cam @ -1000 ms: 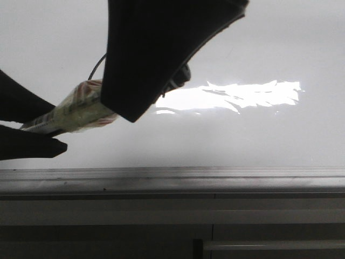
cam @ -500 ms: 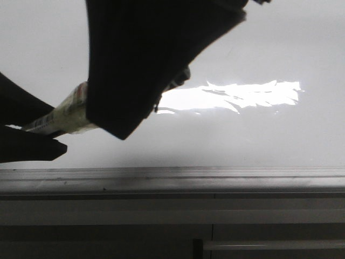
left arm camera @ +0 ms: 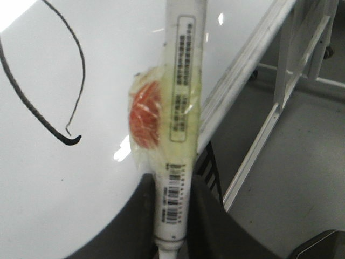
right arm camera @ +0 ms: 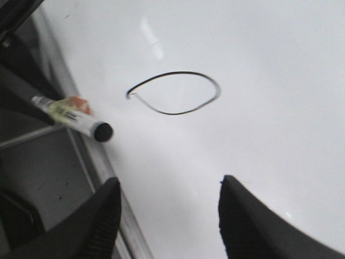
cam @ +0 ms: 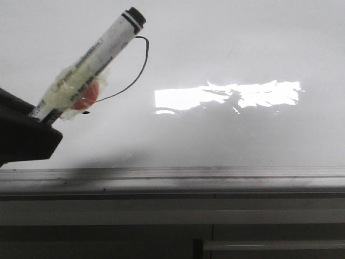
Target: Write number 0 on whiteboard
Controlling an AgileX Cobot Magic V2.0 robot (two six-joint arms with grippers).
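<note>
My left gripper is pinching the marker, black cap up, clear of the whiteboard; its label print is too small to read. The zero sits almost closed on the board. My right fingers are spread wide, holding nothing

My station looks like a lab or workshop bench, though the dim, narrow views leave it uncertain: a glossy whiteboard with a grey aluminium frame lies flat before me, above a bare grey floor and pale metal frame legs.
</note>
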